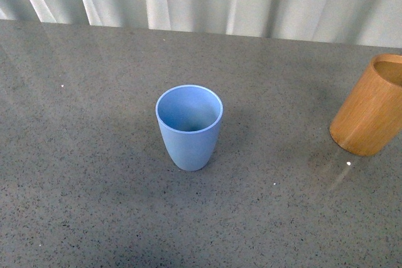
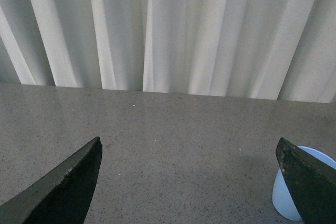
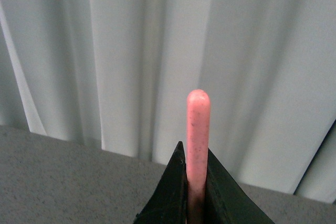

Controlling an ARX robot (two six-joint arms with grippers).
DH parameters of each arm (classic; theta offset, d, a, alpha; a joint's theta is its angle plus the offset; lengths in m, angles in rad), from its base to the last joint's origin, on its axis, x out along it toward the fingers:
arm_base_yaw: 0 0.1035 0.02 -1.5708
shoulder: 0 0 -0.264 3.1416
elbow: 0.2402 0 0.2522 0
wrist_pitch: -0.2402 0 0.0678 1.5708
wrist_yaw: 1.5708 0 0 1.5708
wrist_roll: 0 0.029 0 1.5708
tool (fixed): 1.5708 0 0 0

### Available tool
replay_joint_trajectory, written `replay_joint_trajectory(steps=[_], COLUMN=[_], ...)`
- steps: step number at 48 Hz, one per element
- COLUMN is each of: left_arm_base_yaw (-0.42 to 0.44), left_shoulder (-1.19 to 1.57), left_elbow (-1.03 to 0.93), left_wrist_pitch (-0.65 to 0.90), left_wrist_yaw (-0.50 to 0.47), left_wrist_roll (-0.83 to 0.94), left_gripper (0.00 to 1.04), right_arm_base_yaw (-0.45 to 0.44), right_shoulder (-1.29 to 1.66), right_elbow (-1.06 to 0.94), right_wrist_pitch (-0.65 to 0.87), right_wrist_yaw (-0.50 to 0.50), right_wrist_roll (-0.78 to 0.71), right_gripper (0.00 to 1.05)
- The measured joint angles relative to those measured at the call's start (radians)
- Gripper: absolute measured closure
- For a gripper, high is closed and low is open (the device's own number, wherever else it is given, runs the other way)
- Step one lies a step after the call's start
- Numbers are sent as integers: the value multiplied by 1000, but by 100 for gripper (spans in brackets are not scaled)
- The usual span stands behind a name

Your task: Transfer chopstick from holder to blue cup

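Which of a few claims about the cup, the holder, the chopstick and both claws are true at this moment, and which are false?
1. The right claw is shut on the chopstick. True.
2. The blue cup lies on its side. False: it stands upright on the table.
3. The left claw is open and holds nothing. True.
4. In the front view the holder is left of the blue cup. False: it is to the cup's right, at the picture's edge.
5. The chopstick sits in the blue cup. False: the cup looks empty, and the chopstick is in the right claw.
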Motion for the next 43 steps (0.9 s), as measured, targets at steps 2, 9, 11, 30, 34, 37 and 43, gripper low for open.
replay_joint_trajectory(steps=[2,9,11,30,34,37,43], left_arm_base_yaw=[0,0,0,0,0,0,0], left_shoulder=[0,0,0,0,0,0,0], left_elbow=[0,0,0,0,0,0,0], left_wrist_pitch=[0,0,0,0,0,0,0], left_wrist_yaw=[0,0,0,0,0,0,0], left_wrist_roll=[0,0,0,0,0,0,0], left_gripper=[7,7,7,7,7,7,7], right_arm_base_yaw=[15,106,144,532,562,583,594], right_shoulder=[-55,-247,-283,-109,-73,-34,55], right_elbow=[-1,14,23,111,132,153,198], right_wrist_pitch=[-26,-134,-168,-168,-158,-139,-118], right_wrist_yaw=[0,19,37,170,174,183,184], right_wrist_roll=[3,29,47,78,80,80,83], right_gripper=[102,102,102,102,102,102,102])
